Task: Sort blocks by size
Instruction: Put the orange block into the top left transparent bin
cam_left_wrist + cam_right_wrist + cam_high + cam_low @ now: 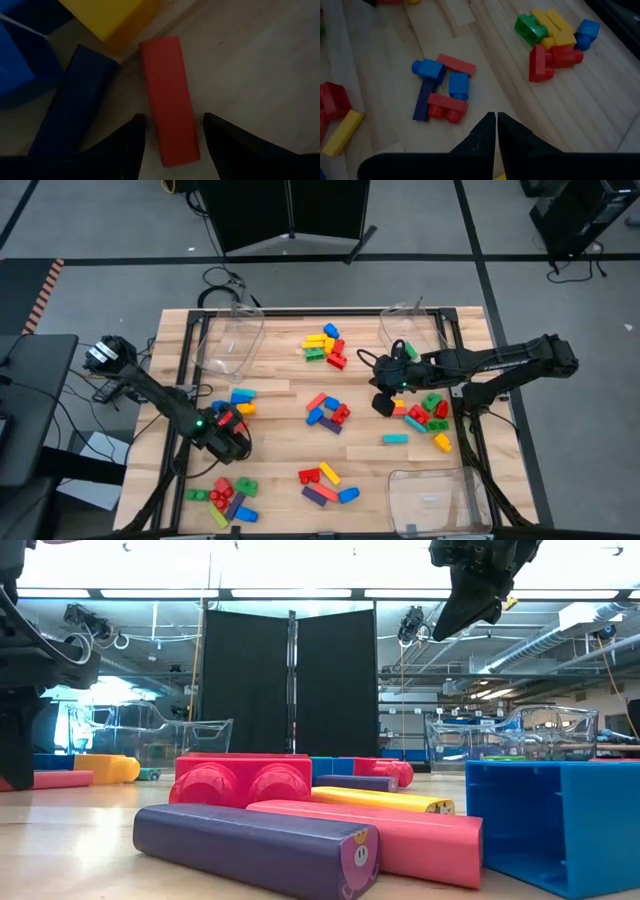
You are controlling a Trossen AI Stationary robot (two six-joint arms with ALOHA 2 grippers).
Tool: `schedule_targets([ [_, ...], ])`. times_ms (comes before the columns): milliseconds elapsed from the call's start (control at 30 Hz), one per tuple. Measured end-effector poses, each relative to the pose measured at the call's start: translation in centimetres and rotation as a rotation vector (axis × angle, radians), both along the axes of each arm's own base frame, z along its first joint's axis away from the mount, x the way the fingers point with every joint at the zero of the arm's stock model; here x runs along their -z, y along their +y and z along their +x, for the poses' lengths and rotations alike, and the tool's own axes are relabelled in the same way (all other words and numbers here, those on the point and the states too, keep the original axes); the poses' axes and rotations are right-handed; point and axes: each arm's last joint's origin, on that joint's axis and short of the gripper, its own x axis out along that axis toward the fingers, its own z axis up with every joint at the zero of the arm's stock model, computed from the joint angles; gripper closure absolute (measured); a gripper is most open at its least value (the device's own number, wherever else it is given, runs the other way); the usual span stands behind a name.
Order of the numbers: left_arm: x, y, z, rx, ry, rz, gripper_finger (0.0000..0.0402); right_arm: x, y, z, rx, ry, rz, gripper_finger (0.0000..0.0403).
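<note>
Left gripper (172, 137) sits low at the table's left, fingers parted astride one red bar (167, 100) — bar's long axis runs straight out between them, not yet squeezed. Right gripper (496, 131) hovers mid-right, pinched closed and empty — five-block cluster (442, 92) just ahead.

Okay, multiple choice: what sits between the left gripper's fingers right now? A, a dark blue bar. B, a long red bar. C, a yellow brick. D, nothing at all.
B: in the left wrist view the left gripper has its fingers either side of the long red bar; the dark blue bar lies off to one side.
</note>
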Motion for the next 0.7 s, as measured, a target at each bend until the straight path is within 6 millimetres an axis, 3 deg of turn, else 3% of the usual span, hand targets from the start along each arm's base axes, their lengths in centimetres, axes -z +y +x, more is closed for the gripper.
schedule_targets([
  [233, 0.04, 0.02, -0.04, 0.001, 0.009, -0.002, 0.0201, -0.01, 0.0, 0.01, 0.0, -0.001, 0.0, 0.0379],
  [500, -0.37, -0.29, 0.31, 0.001, 0.005, -0.03, 0.0292, -0.01, 0.0, 0.02, 0.0, -0.002, 0.0, 0.0385],
  [700, -0.52, -0.6, 0.64, 0.0, -0.019, -0.067, 0.0298, -0.01, 0.0, 0.02, -0.001, -0.002, 0.0, 0.038],
])
